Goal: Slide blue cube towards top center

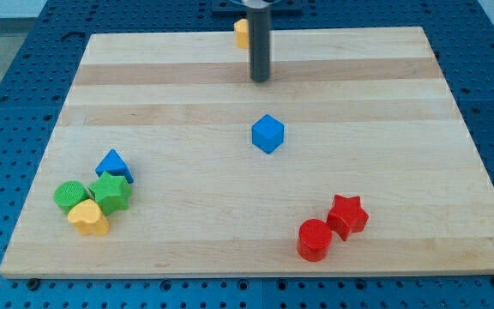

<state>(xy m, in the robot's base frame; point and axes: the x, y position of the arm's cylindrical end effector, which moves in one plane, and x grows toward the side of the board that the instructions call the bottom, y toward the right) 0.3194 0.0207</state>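
Observation:
The blue cube (268, 134) sits near the middle of the wooden board (178, 103). My tip (260, 80) rests on the board above the cube toward the view's top, a short gap away and not touching it. The rod rises straight up out of the view's top edge.
A yellow block (241, 33) lies at the top centre, partly hidden behind the rod. At the lower left sit a blue triangular block (114, 165), a green star (111, 191), a green cylinder (70, 195) and a yellow heart (88, 217). At the lower right sit a red star (347, 215) and a red cylinder (314, 239).

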